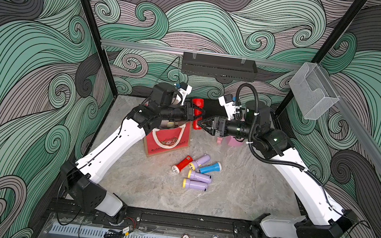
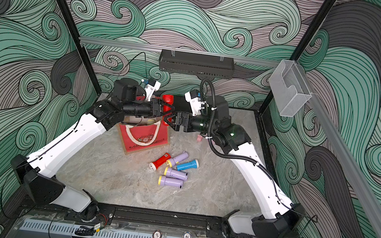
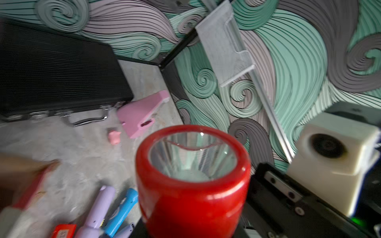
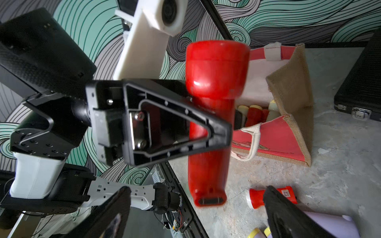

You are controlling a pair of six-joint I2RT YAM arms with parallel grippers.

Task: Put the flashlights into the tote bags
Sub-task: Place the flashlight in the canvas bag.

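A large red flashlight (image 1: 197,105) hangs in the air above the table, right of the tote bag's (image 1: 167,142) open top. My left gripper (image 1: 195,115) is shut on its body (image 4: 208,115). My right gripper (image 4: 196,190) stands open, its fingers (image 4: 277,208) spread wide on either side of the tail end without touching it. Several flashlights (image 4: 255,113) stand inside the bag (image 4: 288,134). On the table in front of the bag lie a red flashlight (image 1: 181,164), a blue one (image 1: 210,167) and three lilac ones (image 1: 199,176) with yellow heads.
A black ribbed case (image 3: 57,72) with a metal handle lies at the back of the table. A pink metronome (image 3: 142,113) and a tiny pink lump (image 3: 114,137) sit near it, under my right arm. A silver-white wire-mesh holder (image 1: 313,90) hangs on the right wall.
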